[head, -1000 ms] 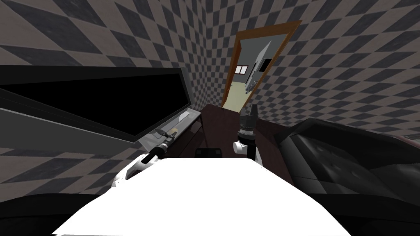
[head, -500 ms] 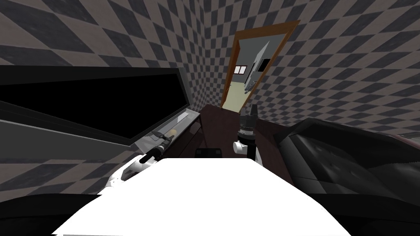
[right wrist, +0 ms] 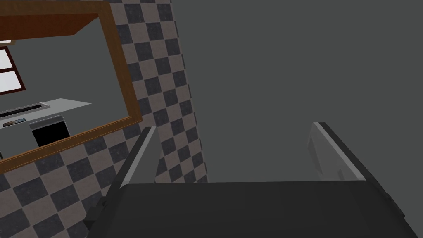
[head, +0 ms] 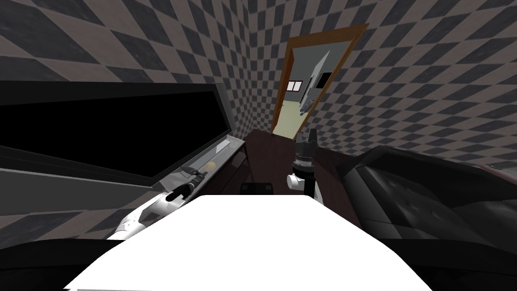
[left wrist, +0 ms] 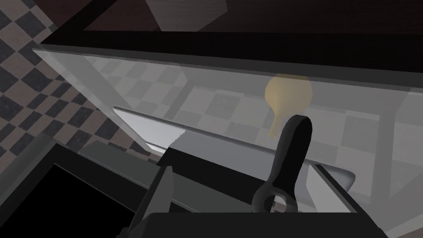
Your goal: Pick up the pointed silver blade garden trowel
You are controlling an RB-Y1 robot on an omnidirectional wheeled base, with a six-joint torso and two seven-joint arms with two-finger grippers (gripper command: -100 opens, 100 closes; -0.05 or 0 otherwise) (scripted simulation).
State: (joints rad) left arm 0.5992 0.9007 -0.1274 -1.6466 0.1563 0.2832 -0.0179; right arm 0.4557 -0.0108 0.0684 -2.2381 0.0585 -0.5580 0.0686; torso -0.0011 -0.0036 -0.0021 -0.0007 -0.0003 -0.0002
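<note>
Between left gripper (left wrist: 243, 169) fingers (left wrist: 162, 191), one trowel (left wrist: 291, 148).

Grey checkered walls (head: 429, 76) surround a brown-framed doorway (head: 309, 86) above a dark brown floor (head: 267, 151).

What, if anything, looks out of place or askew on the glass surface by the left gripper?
Nothing looks spilled or broken. The trowel lies with its black handle slanted between the open fingers of the left gripper, on the glass surface. A pale yellow pear-shaped thing beyond it looks faint, as if under the glass.
</note>
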